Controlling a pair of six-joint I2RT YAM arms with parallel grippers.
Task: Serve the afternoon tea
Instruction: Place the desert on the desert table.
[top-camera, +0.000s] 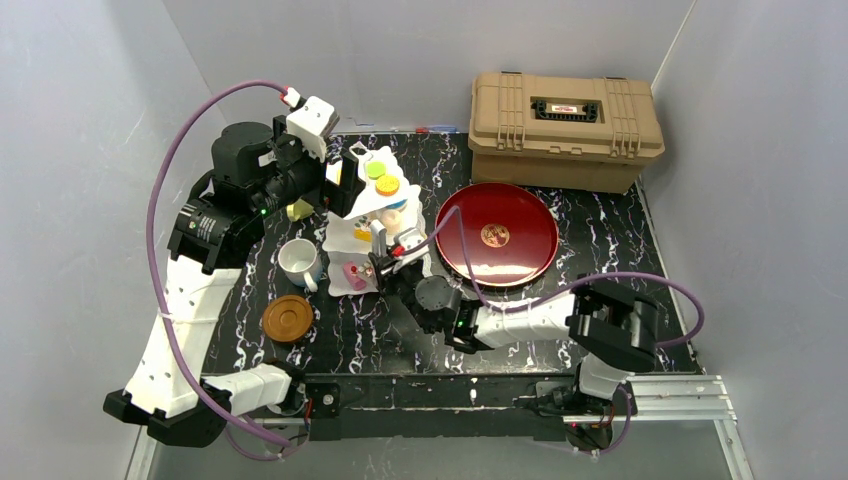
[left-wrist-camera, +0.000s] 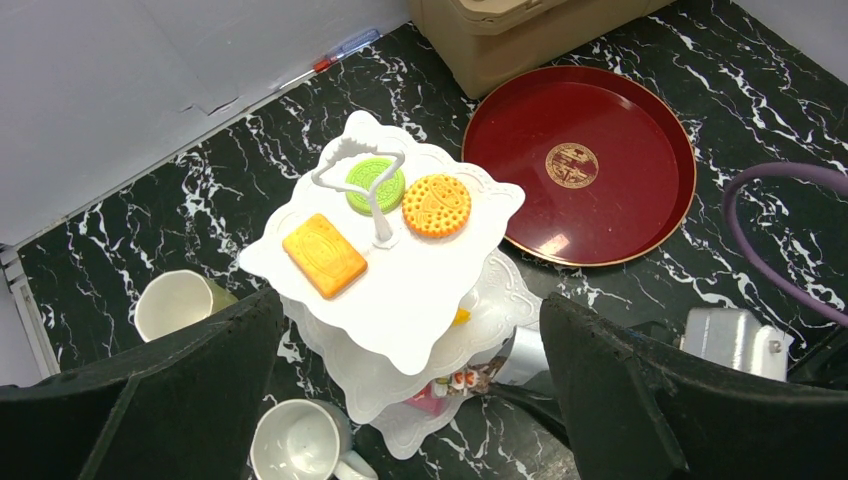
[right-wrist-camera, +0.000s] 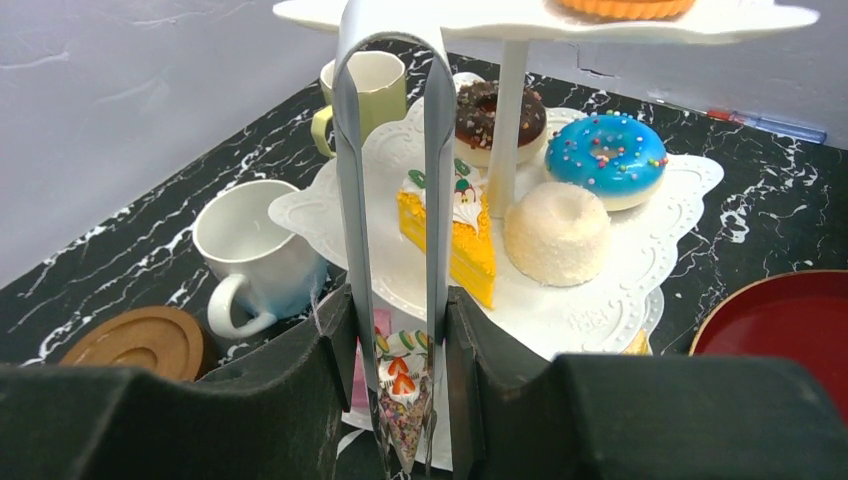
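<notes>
The right gripper (right-wrist-camera: 400, 330) has its jaws pressed onto a pair of metal tongs (right-wrist-camera: 352, 180). They stand upright between the jaws, bend at the top and tips pointing down. Just below the jaws the tong legs close on a small sprinkled cake slice (right-wrist-camera: 402, 395) with a strawberry on it, down at the lowest level of the cake stand (right-wrist-camera: 620, 290). The slice's long axis runs along the tongs, point lowest. So the piece lies straight under the jaws, and this arm is much the nearer (the left gripper (left-wrist-camera: 408, 310) hangs spread wide above the top tier, gripping nothing). Whether the slice rests on the bottom plate or hangs clear of it I cannot tell. The fingers and the lower edge of the wrist view cut off the tips, and from overhead the slice shows but not any gap beneath it.
</notes>
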